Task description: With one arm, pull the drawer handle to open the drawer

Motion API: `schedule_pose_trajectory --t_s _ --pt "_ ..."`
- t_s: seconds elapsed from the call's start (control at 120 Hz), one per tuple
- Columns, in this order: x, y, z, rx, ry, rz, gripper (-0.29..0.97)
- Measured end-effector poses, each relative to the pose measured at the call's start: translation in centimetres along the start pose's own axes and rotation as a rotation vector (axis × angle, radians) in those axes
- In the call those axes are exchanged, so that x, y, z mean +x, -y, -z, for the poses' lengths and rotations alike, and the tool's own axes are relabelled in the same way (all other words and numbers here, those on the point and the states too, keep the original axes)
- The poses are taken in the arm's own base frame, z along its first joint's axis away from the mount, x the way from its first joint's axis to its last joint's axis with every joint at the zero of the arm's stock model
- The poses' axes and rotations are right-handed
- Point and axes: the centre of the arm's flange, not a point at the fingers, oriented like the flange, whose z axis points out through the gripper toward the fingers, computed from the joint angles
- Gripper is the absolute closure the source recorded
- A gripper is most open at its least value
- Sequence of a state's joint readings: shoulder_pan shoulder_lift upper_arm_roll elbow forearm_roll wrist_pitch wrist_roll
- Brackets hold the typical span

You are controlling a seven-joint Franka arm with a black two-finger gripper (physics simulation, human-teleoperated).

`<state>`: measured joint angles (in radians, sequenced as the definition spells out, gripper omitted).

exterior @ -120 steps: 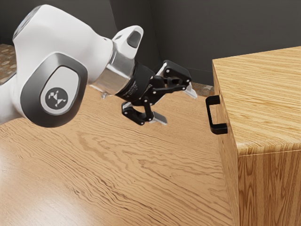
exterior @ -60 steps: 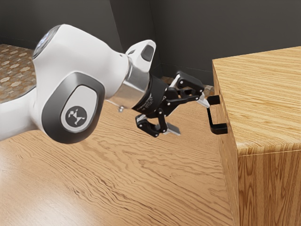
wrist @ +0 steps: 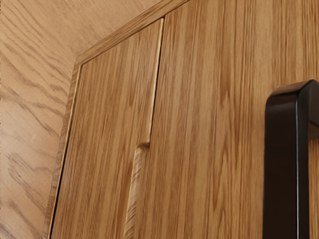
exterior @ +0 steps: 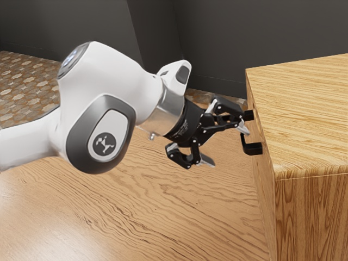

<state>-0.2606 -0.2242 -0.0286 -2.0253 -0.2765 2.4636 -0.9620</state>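
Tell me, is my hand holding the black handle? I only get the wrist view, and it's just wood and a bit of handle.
Observer: No. In the exterior view your hand is open, with its fingers spread wide.
Operator: Is it close to the handle?
Observer: Yes. The upper fingertip is right by the top end of the handle. I can't tell if they touch. The lower finger hangs off toward the exterior view's left.
Operator: Did the drawer come out at all?
Observer: It doesn't look like it. Seen from the side, the front edge of the cabinet runs straight and no part of the drawer sticks out.
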Motion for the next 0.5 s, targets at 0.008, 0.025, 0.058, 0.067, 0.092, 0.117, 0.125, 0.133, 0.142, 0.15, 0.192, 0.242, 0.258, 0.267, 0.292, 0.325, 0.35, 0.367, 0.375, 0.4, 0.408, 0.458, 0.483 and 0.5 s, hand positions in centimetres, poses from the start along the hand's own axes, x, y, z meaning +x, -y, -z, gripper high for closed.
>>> schedule_pose_trajectory --t_s 0.008,0.025,0.058,0.067,0.092,0.117,0.125,0.133,0.142,0.15,0.192,0.242,0.258,0.267,0.292,0.325,0.35,0.367,0.375,0.4,0.408,0.458,0.483,0.5 --pt "0.0 0.0 0.0 0.001 0.0 0.001 0.0" --pt "0.0 0.1 -0.1 0.002 0.0 0.002 0.0" --pt "0.1 0.2 -0.1 0.003 0.0 0.004 0.0" --pt "0.1 0.2 -0.1 0.004 0.0 0.005 0.0" --pt "0.2 0.3 -0.2 0.005 -0.001 0.007 0.0" --pt "0.2 0.4 -0.2 0.006 -0.001 0.009 0.0" --pt "0.2 0.4 -0.2 0.007 -0.001 0.01 0.0" --pt "0.2 0.5 -0.2 0.007 -0.001 0.011 0.0" --pt "0.3 0.5 -0.2 0.007 -0.001 0.012 0.0" --pt "0.3 0.6 -0.1 0.008 -0.001 0.012 0.0" --pt "0.3 0.7 0.1 0.007 -0.003 0.015 0.0" --pt "0.4 1.0 0.4 0.005 -0.006 0.02 0.0" --pt "0.5 1.1 0.6 0.005 -0.007 0.023 0.0" --pt "0.6 1.2 0.6 0.005 -0.008 0.025 0.0" --pt "0.7 1.5 0.8 0.005 -0.011 0.029 0.0" --pt "1.0 1.9 1.0 0.008 -0.014 0.035 0.0" --pt "1.2 2.2 1.0 0.011 -0.015 0.04 0.0" --pt "1.2 2.3 1.0 0.012 -0.015 0.042 0.0" --pt "1.3 2.4 1.0 0.013 -0.016 0.044 0.0" --pt "1.5 2.6 1.1 0.014 -0.018 0.049 0.0" --pt "1.6 2.7 1.1 0.014 -0.018 0.051 0.0" --pt "1.9 3.1 1.3 0.014 -0.021 0.059 0.0" --pt "1.9 3.1 1.5 0.011 -0.022 0.061 0.0" --pt "1.9 3.1 1.7 0.009 -0.022 0.063 0.0"
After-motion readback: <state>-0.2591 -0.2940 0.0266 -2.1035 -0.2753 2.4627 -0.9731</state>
